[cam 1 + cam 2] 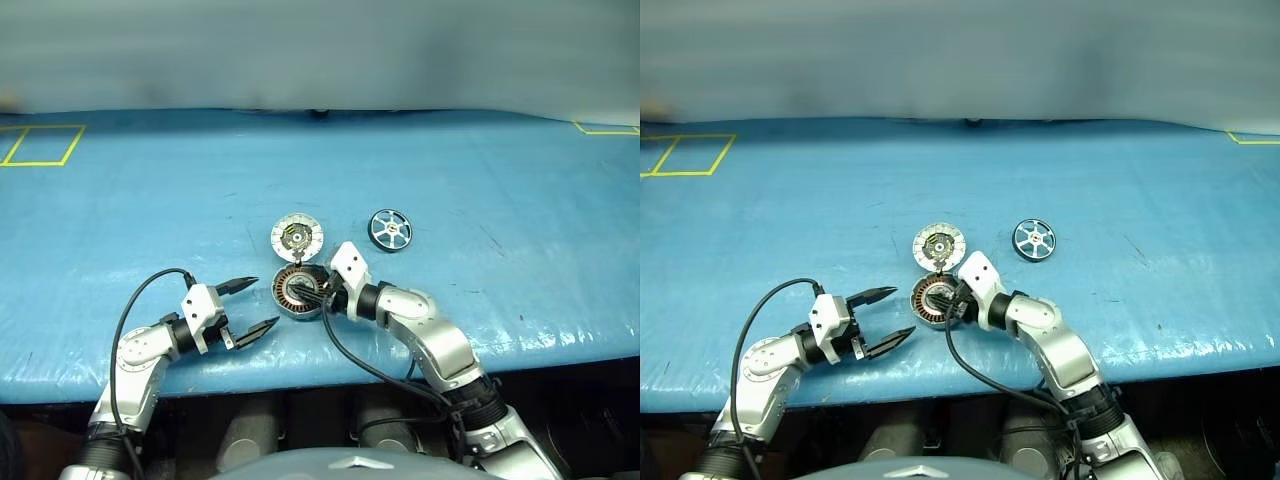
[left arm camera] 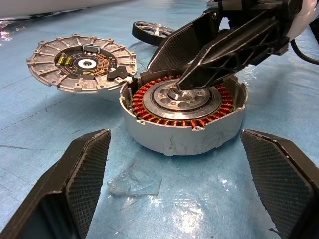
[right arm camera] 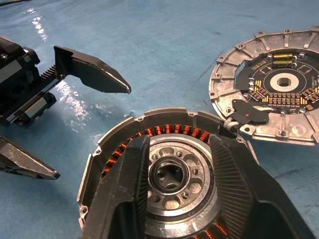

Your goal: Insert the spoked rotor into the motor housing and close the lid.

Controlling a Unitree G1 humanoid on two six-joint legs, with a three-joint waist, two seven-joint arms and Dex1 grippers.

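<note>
Blue table cover point(image 1: 150, 200) (yellow tape square point(image 1: 42, 145) at its far corner).

Spoked rotor point(image 2: 152, 31) beyond right hand point(image 2: 184, 79)

L gripper point(image 1: 247, 307) agape (R point(image 3: 177, 194) parted?)

Silvery metal motor housing point(image 2: 184, 130), copper windings
</note>
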